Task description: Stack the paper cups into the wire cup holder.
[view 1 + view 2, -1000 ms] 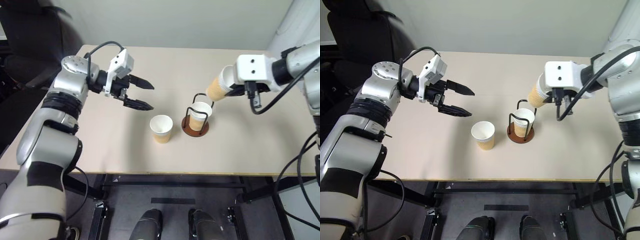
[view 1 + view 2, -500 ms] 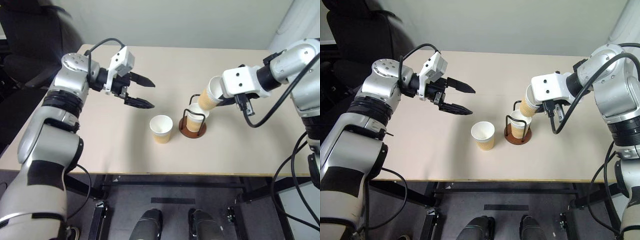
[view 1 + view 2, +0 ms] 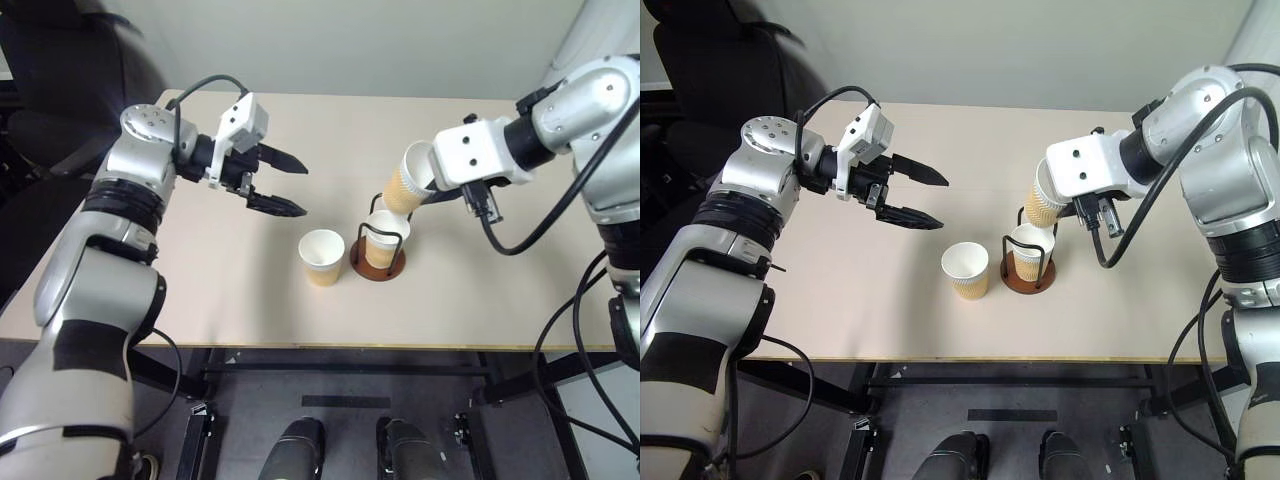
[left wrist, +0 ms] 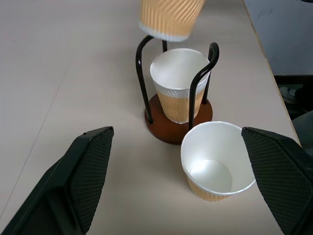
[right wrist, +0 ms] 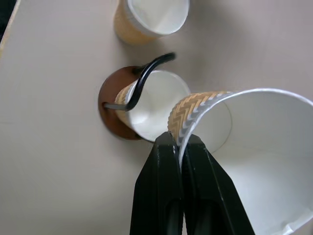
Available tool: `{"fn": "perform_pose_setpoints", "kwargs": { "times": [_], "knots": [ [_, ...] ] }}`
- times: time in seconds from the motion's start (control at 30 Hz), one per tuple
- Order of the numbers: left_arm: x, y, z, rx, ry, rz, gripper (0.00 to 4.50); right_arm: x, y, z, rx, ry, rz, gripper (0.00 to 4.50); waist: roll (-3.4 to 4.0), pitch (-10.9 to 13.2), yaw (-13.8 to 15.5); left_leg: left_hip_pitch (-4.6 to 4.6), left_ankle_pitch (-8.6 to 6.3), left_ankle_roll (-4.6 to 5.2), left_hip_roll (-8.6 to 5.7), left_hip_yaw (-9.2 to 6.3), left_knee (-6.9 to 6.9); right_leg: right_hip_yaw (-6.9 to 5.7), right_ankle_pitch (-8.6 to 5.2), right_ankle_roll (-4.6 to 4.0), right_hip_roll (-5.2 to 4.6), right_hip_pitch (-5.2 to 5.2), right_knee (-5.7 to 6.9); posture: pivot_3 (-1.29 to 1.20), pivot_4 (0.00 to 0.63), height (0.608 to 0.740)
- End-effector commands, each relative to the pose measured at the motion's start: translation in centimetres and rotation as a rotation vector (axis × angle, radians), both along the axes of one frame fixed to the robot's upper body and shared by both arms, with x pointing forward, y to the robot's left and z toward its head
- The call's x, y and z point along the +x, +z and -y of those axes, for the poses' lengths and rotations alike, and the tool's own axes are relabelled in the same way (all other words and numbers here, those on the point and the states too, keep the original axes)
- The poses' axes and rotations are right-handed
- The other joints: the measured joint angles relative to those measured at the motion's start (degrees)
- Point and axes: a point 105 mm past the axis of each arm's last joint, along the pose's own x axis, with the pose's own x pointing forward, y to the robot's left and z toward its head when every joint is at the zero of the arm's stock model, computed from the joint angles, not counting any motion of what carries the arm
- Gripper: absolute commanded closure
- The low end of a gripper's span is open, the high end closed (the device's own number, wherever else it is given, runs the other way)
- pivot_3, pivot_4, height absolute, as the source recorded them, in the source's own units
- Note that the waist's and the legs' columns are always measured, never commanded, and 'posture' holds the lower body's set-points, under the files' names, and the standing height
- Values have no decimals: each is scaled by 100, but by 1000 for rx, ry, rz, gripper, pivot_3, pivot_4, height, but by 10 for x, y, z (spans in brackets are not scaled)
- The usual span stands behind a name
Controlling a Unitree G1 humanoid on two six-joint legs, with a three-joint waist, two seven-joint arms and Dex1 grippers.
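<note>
The right hand (image 5: 178, 147), pinched shut on the rim of a tilted paper cup (image 3: 404, 187), holds it just above the cup nested in the wire cup holder (image 3: 378, 262) mid-counter, so it must next be straightened and lowered in, while the left hand (image 3: 285, 186) hovers wide open and empty beyond the third cup (image 3: 322, 257).

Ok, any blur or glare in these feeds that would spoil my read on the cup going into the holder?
Left wrist view: the held cup is slightly motion-blurred at its base; the wire cup holder is sharp. Right wrist view: the right gripper fingers loom close and soft, the wire loop smeared. Head views: even light, soft shadows on the table, no glare.
</note>
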Motion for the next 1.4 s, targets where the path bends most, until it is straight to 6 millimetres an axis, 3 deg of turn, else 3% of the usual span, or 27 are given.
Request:
{"fn": "perform_pose_setpoints", "kwargs": {
  "times": [0.03, 1.4],
  "knots": [
    [-5, 18, 2, -12, -43, 48, 0, -15, 10, -12, 7, 57, 14, 4456, -1, 0, -5, -1, 3, -6, 3, -2, 2, 2, 0, 0, -5, -1, 0, 0, 150, 740],
    [-6, 18, 5, -9, -52, 42, 0, 0, -32, -7, -151, 98, 14, 4456, -5, -2, -16, 2, 6, -2, 3, 5, 8, 1, 6, 6, -4, 4, 3, 0, 150, 740]
  ]
}}
